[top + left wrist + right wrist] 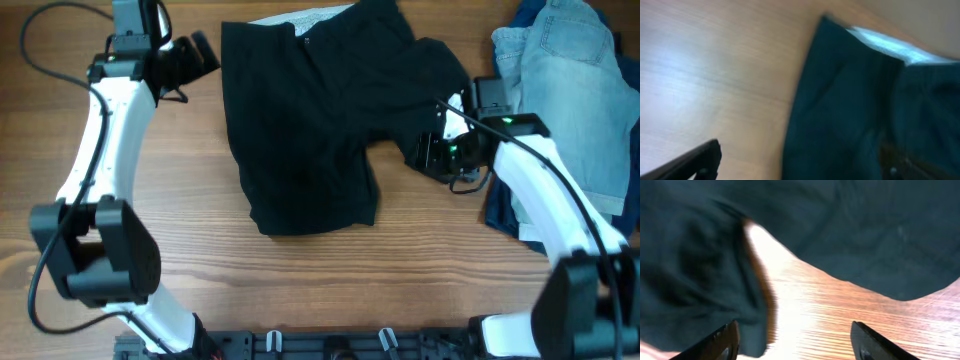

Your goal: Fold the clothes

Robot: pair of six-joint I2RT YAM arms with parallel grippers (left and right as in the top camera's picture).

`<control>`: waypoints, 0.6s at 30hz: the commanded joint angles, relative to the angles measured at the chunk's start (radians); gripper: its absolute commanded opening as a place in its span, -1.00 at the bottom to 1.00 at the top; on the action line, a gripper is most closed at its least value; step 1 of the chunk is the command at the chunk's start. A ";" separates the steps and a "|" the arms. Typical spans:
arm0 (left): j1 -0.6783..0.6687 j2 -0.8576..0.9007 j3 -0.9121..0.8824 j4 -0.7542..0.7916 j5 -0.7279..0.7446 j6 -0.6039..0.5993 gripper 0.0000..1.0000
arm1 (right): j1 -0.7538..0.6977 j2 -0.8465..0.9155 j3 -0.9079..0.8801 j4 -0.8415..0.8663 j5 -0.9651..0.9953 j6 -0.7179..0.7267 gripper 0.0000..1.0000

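Observation:
The black shorts point(310, 120) lie spread on the wooden table, the waistband with pale lining point(300, 20) at the far edge and the legs toward the front. My left gripper point(200, 55) is open and empty just left of the waistband corner; the left wrist view shows the shorts point(860, 110) and the pale lining point(890, 45) ahead. My right gripper point(430, 152) is open and empty at the right leg's hem; in the right wrist view its fingers point(795, 340) straddle bare wood beside the black fabric point(695, 270).
Light-blue denim shorts point(570, 80) lie piled at the right edge on a navy garment point(505, 215). A black cable point(40, 40) loops at the far left. The arm bases stand along the front edge of the table point(200, 250).

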 commanded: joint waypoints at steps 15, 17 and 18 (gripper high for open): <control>-0.074 0.417 0.014 0.502 0.166 0.072 0.99 | 0.002 -0.233 0.043 -0.045 -0.043 -0.050 0.54; -0.076 0.425 0.014 0.510 0.123 0.073 0.99 | 0.002 -0.233 0.043 -0.045 -0.043 -0.050 0.54; -0.077 0.430 0.014 0.515 0.104 0.073 0.99 | 0.002 -0.233 0.043 -0.045 -0.043 -0.048 0.55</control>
